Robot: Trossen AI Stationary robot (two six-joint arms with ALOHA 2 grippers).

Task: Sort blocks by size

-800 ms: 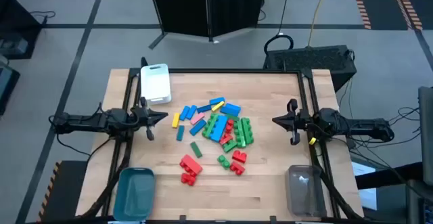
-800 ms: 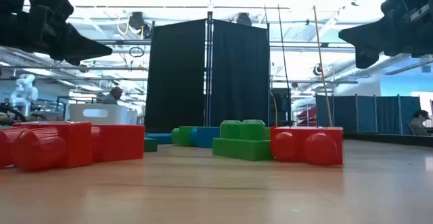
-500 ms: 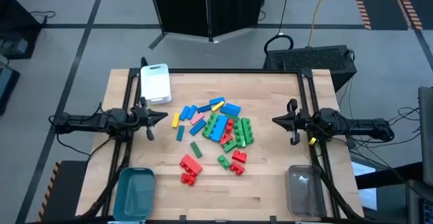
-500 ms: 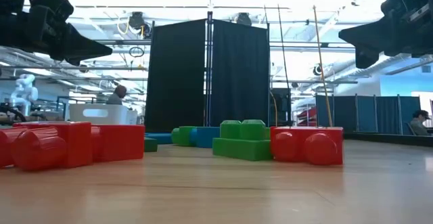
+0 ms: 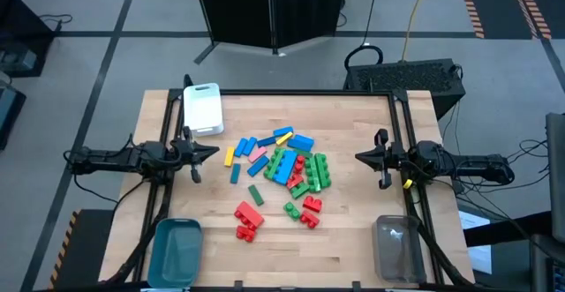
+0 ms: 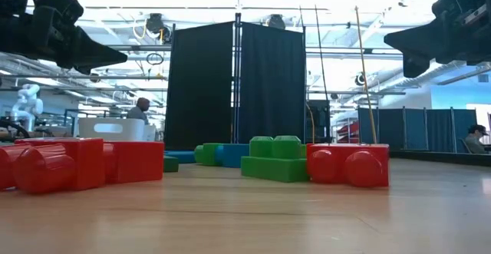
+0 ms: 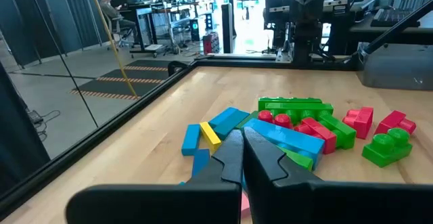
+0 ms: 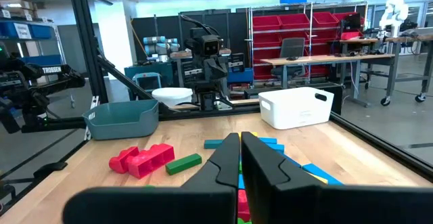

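The blocks (image 5: 278, 173) lie heaped at the middle of the wooden table (image 5: 353, 248), well apart from the left gripper (image 5: 210, 151) and the right gripper (image 5: 360, 158), both clenched on nothing and poised above opposite table edges, fingertips pointing inward at the pile between them.
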